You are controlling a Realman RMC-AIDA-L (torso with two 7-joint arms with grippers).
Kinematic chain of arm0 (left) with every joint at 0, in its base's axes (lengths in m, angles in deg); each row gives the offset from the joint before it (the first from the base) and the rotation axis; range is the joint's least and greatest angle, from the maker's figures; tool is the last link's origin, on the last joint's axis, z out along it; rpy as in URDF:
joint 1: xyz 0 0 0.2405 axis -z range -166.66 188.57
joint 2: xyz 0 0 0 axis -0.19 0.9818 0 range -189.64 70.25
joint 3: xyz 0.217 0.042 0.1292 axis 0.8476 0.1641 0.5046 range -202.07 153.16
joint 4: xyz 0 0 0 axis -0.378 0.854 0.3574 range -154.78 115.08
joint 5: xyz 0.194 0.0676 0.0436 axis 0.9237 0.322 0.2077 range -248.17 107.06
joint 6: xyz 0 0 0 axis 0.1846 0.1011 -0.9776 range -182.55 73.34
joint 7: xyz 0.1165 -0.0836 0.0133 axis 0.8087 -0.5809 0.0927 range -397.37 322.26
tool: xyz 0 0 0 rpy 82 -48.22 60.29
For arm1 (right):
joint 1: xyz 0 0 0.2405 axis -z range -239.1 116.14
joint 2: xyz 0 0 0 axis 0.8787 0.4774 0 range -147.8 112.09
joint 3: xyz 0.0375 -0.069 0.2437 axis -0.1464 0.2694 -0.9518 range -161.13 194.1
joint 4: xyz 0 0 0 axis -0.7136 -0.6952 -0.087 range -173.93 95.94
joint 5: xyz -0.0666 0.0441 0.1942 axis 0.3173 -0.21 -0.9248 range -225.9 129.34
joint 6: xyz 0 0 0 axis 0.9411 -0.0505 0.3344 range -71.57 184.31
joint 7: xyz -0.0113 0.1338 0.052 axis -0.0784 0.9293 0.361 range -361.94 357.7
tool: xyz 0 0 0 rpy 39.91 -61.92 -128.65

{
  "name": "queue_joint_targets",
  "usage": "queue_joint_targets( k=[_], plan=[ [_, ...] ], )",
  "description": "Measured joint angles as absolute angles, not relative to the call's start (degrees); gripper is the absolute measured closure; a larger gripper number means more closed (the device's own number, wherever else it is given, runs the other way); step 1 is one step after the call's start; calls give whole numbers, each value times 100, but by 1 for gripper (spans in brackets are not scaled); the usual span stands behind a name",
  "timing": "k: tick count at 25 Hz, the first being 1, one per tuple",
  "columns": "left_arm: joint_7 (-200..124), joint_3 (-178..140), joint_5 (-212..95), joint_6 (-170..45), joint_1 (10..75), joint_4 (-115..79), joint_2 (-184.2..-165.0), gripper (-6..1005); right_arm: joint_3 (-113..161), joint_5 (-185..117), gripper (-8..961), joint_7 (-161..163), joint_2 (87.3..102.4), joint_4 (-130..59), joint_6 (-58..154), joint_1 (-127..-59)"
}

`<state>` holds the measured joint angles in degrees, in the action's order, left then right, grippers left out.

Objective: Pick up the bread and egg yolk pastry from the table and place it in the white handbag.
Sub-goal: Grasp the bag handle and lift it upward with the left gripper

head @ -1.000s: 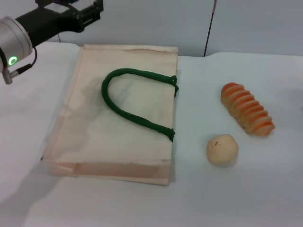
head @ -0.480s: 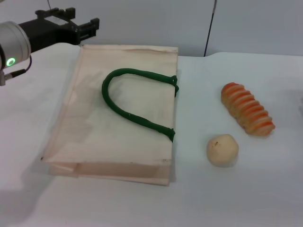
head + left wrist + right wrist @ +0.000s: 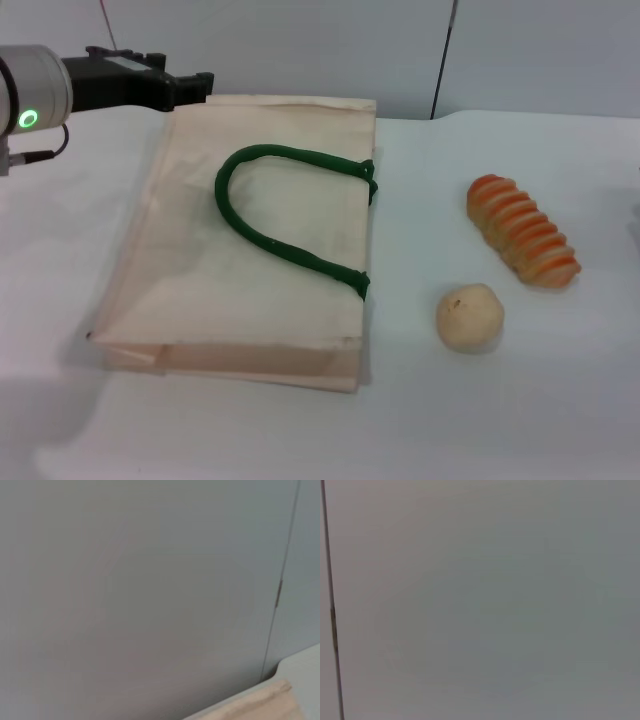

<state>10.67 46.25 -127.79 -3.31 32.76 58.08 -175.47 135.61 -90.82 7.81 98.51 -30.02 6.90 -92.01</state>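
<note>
Two foods are seen on the table (image 3: 560, 400) beside the white handbag (image 3: 200, 290): bread (image 3: 521, 244), egg yolk pastry (image 3: 469, 317); both judged soft, best gripped gently across the middle; left claw (image 3: 190, 85) is open

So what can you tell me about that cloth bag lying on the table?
The white handbag is a flat, rectangular cream cloth tote lying on its side on the white table. A thick dark green rope handle loops across its upper face, ending in green tabs near the side facing the bread. Nothing touches it; the left gripper hovers by its far corner.
</note>
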Motion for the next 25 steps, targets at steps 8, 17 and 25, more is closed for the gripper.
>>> queue_joint_targets(
  k=[8,17,25],
  plan=[
    [477,4307,-12016,260,3668,5756,-17567,307,13574,-9082,255,781,9851,-2987,698,-9224],
    [167,4236,-11209,615,4002,5749,-17568,309,13575,-9082,255,781,9851,-2976,698,-9241],
    [-331,4249,-10774,626,4356,5468,-17565,310,13575,-9082,255,781,9851,-2977,698,-9259]
  ],
)
